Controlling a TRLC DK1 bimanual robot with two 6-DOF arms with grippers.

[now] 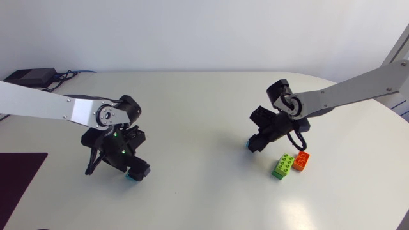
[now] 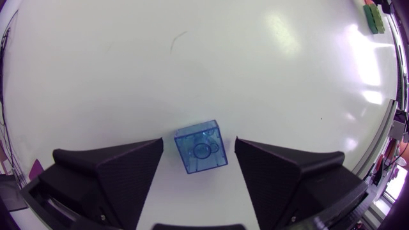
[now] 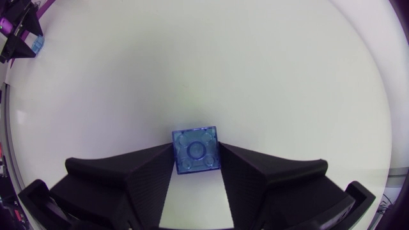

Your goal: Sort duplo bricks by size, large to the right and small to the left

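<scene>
blue brick (image 3: 196, 149): translucent glossy plastic. table (image 3: 255, 64) smooth, faint sheen. fingers (image 3: 268, 179) matt black, finely textured surface.

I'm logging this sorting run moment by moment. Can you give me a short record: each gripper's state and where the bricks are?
left gripper: open, fingers on either side of the left blue brick, gaps on both sides
right gripper: shut on the right blue brick, both fingers against it
green brick: on the table, just to the right of the right gripper, at the orange brick's side
orange brick: on the table, right next to the green brick
bricks held: one
</scene>
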